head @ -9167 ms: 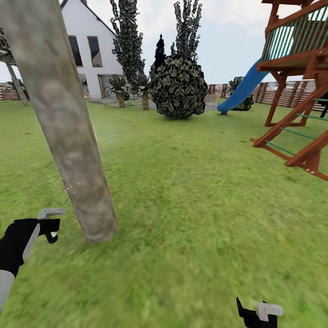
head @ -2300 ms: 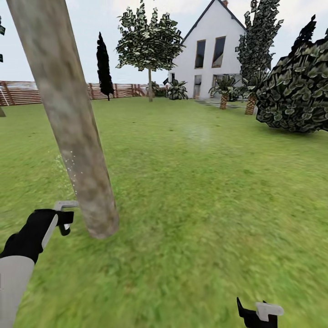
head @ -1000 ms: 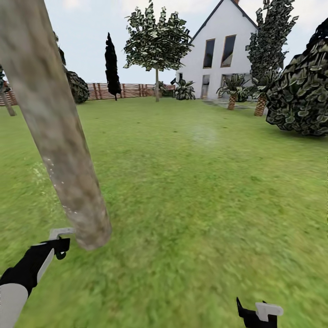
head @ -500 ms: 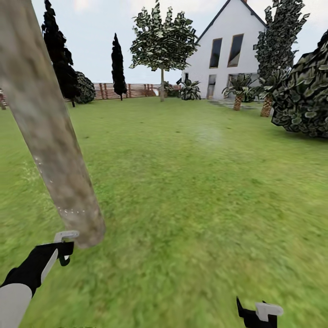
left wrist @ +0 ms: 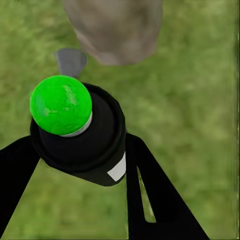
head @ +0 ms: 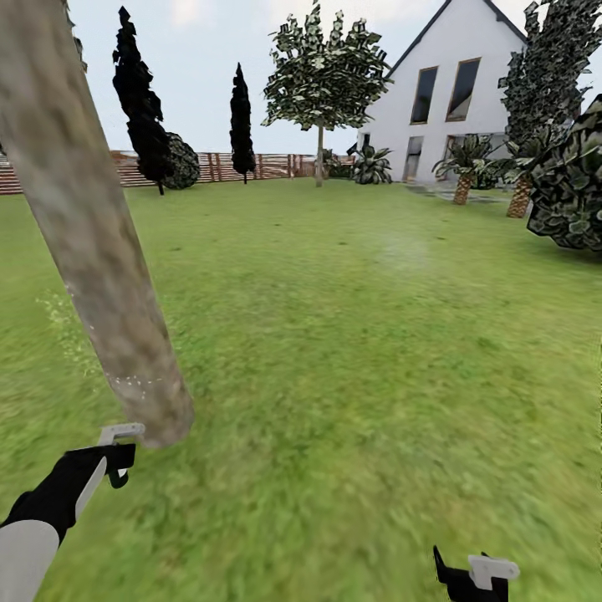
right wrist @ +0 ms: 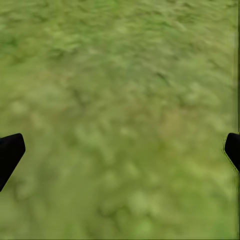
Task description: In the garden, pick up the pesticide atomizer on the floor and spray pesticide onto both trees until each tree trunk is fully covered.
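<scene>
The left gripper (left wrist: 75, 165) grips the pesticide atomizer (left wrist: 77, 132), its nozzle (head: 119, 433) just beside the tree trunk (head: 100, 251) base ahead; pesticide (head: 71, 330) specks dot the bark. The right gripper (right wrist: 120, 150) hangs spread wide over grass (right wrist: 120, 90).

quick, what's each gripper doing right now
Left gripper: shut on the pesticide atomizer.
Right gripper: open, nothing between its jaws.
</scene>
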